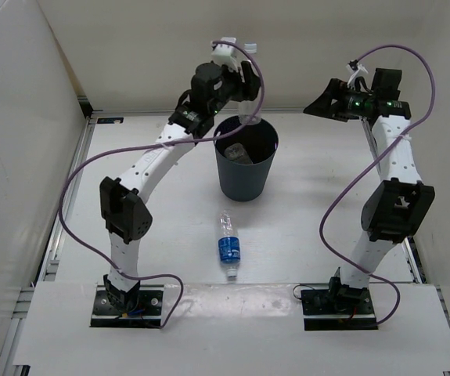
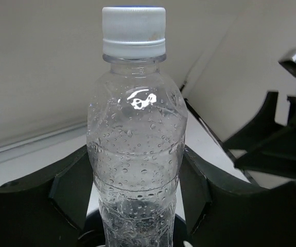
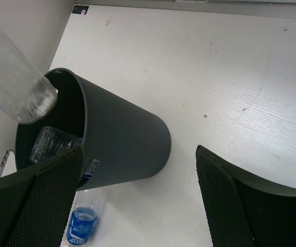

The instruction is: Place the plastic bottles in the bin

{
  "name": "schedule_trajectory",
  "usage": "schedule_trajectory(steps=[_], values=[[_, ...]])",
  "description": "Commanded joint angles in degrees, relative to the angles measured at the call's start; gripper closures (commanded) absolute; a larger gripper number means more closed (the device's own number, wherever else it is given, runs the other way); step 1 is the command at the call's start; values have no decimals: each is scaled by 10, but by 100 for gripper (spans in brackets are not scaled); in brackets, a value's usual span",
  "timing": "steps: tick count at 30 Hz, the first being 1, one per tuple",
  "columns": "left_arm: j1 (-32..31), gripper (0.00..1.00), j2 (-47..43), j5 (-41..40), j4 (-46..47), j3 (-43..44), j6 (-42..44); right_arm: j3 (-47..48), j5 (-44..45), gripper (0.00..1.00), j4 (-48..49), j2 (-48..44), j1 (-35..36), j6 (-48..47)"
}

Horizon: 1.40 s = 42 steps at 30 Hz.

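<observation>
My left gripper (image 2: 136,193) pinches a clear white-capped bottle (image 2: 136,149). Beneath it the grey bin (image 1: 244,178) holds another bottle (image 1: 238,151), and a blue-labelled bottle (image 1: 228,244) lies flat, basewards.

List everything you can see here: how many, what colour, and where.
bin: one, dark grey, upright at the table's centre.
held bottle: one, clear with a white cap, over the bin's rim.
bottle in bin: at least one, clear, crumpled, lying inside.
labelled bottle: one, clear with a blue label, lying on the table on the near side of the bin.
table: one, white.
cables: two, purple, looping off the arms.
left gripper: black, shut on the held bottle above the bin.
right gripper: black, open, raised to the right of the bin.
</observation>
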Motion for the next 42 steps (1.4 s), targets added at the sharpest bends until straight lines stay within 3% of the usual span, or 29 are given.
schedule_trajectory(steps=[1, 9, 13, 15, 18, 23, 28, 31, 38, 42], values=[[-16, 46, -26, 15, 29, -19, -10, 39, -14, 10, -6, 2, -10, 2], [-30, 31, -64, 12, 48, -132, -4, 40, -23, 10, -10, 14, -7, 11], [-31, 6, -71, 12, 49, -152, 9, 38, -24, 10, -7, 10, 0, 14], [-39, 0, -74, 8, 50, -153, 23, 33, -24, 10, -8, 7, 2, 14], [-39, 0, -92, -9, 44, -139, 47, 29, -23, 10, -9, 4, 8, 13], [-34, 0, -141, -73, 53, -126, 193, 24, -20, 10, -11, 4, 20, 9], [-22, 0, -219, -131, 16, -141, 254, 33, -13, 10, -9, 11, 38, 4], [-21, 0, -296, -139, -14, -228, 262, 32, -9, 10, -8, 14, 44, 0], [-61, 0, -508, -137, -7, -621, 140, 18, -2, 10, -8, 19, 52, -7], [-94, 0, -534, -125, -3, -715, 25, 11, -2, 10, -9, 19, 57, -7]])
